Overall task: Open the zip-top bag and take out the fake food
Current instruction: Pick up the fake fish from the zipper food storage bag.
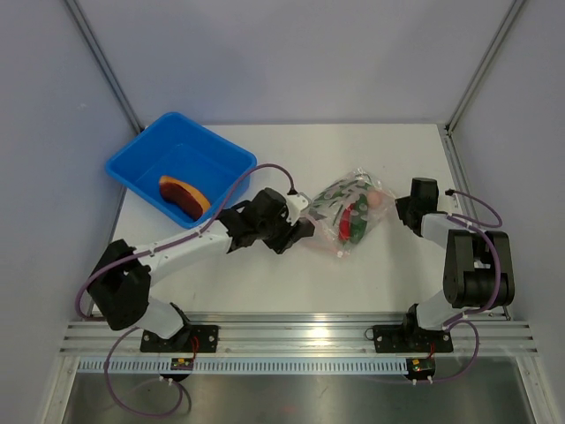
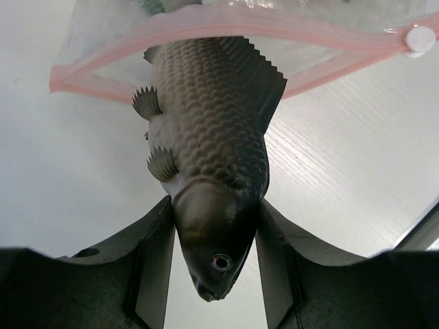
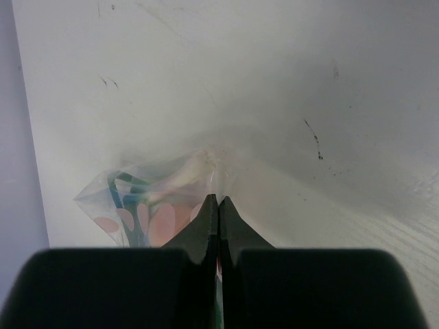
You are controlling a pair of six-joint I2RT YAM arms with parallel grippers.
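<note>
1. Bag lies just ahead of my left hand, which grips the fish by its head; fins may snag the zip.
2. My right hand pinches the bag's corner closed; that thin hold could slip.

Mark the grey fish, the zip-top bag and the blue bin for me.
grey fish [image 2: 206,164]: left wrist view, on the scaled mid-body.
zip-top bag [image 2: 309,29]: left wrist view, on the pink zip strip.
blue bin [image 1: 190,161]: top external view, on the bare floor of the bin.
</note>
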